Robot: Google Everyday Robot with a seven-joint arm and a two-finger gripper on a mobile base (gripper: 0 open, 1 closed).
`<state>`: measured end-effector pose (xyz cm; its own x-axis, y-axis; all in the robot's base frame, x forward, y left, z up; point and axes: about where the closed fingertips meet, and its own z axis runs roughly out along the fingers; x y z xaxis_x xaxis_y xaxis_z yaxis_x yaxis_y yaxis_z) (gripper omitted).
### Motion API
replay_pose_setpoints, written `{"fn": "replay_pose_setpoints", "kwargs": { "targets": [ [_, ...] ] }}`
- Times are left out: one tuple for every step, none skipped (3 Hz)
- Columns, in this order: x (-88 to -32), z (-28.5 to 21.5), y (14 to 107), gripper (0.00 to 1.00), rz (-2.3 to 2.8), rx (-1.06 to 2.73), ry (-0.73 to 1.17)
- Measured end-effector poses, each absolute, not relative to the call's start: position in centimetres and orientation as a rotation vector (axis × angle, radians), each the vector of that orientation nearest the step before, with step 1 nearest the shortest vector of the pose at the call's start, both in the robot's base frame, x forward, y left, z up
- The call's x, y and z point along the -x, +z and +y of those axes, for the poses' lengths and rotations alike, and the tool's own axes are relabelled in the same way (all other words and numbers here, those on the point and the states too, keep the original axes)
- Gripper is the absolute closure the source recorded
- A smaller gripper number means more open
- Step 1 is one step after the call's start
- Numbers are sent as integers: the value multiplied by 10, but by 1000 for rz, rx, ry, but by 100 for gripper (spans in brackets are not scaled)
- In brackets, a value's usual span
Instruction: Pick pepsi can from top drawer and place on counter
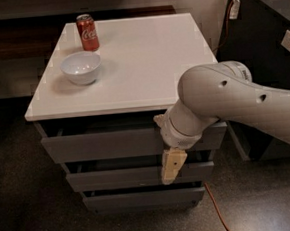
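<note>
Single view, looking down at the cabinet from the front.

The gripper [172, 166] is hanging in front of the grey drawer stack, pointing down. Its pale cream tip is overlapping the lower edge of the top drawer [102, 145] and the front of the middle drawer [115, 179], toward the right half of the stack. Whether the gripper is open or closed cannot be told from here, and nothing is showing in its grasp.

The white arm [224, 96] is reaching in from the right, its bulky wrist covering the right part of the top drawer's front and the counter's front right corner.

The top drawer is showing only its plain front, with a dark strip above it under the counter's edge. The drawer's inside is hidden, so the pepsi can is not showing anywhere in this view (its place cannot be told).

The counter [146, 62] is carrying two things at its back left: a red Coca-Cola can [87, 32] standing upright near the rear edge, and a white bowl [81, 67] sitting just in front of it, apart from it.

The bottom drawer [141, 198] is sitting below the middle one. An orange cable [218, 212] is trailing over the dark floor at lower right. A dark cabinet [269, 37] is standing to the right.
</note>
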<state>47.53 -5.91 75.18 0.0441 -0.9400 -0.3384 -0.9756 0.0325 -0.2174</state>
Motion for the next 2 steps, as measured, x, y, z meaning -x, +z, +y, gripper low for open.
{"fn": "replay_pose_setpoints", "kwargs": {
  "targets": [
    [-490, -63, 732, 0, 1938, 1970, 82],
    [-501, -68, 715, 0, 1933, 2006, 57]
  ]
}}
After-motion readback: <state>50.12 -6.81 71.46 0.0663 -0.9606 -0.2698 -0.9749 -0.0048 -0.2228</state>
